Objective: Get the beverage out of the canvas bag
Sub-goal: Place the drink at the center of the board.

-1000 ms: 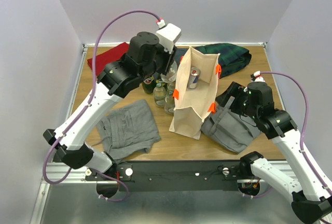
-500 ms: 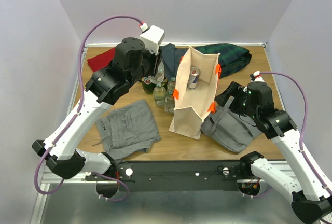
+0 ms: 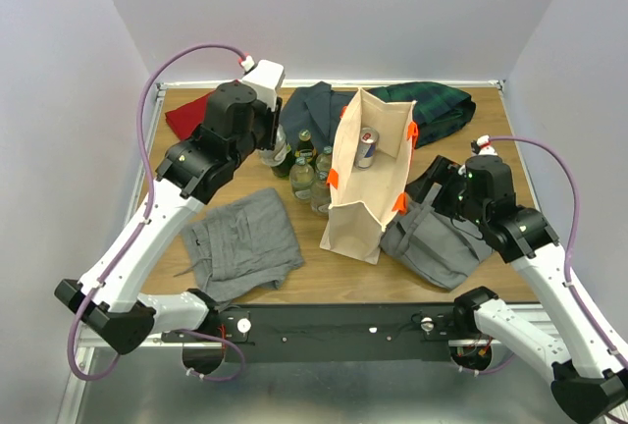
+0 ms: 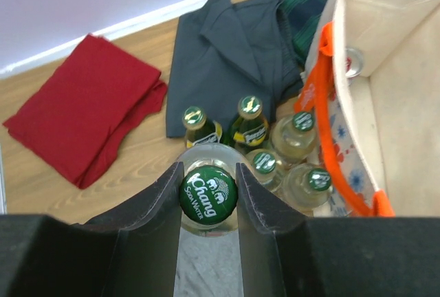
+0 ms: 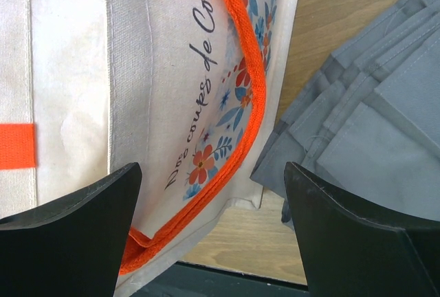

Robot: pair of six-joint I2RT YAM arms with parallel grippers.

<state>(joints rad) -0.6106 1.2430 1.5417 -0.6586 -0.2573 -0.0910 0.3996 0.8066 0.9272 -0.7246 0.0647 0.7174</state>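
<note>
The canvas bag (image 3: 365,210) stands upright mid-table, beige with orange handles (image 4: 328,115), its mouth open. A red-and-silver can (image 3: 366,146) stands inside it. My left gripper (image 3: 276,146) is left of the bag and shut on the neck of a clear glass bottle with a green cap (image 4: 208,194), beside the other bottles. Whether the bottle's base touches the table I cannot tell. My right gripper (image 3: 422,196) is open at the bag's right side; in the right wrist view the bag's flowered face (image 5: 206,104) and an orange handle (image 5: 246,91) lie between its wide fingers (image 5: 82,221).
Several green-capped bottles (image 3: 312,177) stand together against the bag's left side. Grey folded clothes lie at the front left (image 3: 243,240) and right of the bag (image 3: 437,242). At the back lie a red cloth (image 4: 86,108), a dark grey shirt (image 4: 234,46) and a green plaid cloth (image 3: 437,110).
My left arm has swung left and down from above the bottles, carrying the green-capped bottle to the far-left side of the bottle group. The right arm and the bag have not moved.
</note>
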